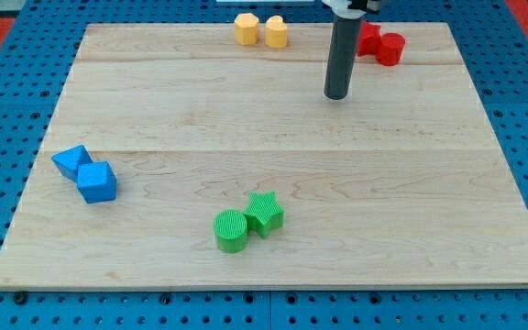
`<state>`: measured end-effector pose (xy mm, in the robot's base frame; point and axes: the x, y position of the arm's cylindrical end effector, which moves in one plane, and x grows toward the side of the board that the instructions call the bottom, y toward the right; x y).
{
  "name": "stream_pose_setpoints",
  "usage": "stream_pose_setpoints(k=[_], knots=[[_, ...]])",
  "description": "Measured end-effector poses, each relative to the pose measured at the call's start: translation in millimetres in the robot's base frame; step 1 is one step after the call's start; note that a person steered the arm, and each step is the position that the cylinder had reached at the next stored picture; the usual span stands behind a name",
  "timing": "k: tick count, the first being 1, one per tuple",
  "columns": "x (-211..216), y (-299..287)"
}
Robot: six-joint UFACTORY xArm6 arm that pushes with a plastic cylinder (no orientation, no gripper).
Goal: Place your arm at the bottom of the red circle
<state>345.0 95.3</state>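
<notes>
The red circle (390,48) is a short red cylinder near the view's top right of the wooden board (264,128). A second red block (368,38) touches its left side, partly hidden behind the rod; its shape is unclear. My tip (336,94) rests on the board to the left of and below the red circle, about a block's width away from it. It touches no block.
Two yellow blocks (261,29) stand side by side at the view's top centre. A blue triangle (71,160) and blue cube (96,181) sit at the left. A green cylinder (231,229) and green star (265,212) sit at the bottom centre.
</notes>
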Motion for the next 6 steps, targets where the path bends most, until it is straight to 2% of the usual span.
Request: stream_pose_setpoints(k=[6], knots=[[1, 16]])
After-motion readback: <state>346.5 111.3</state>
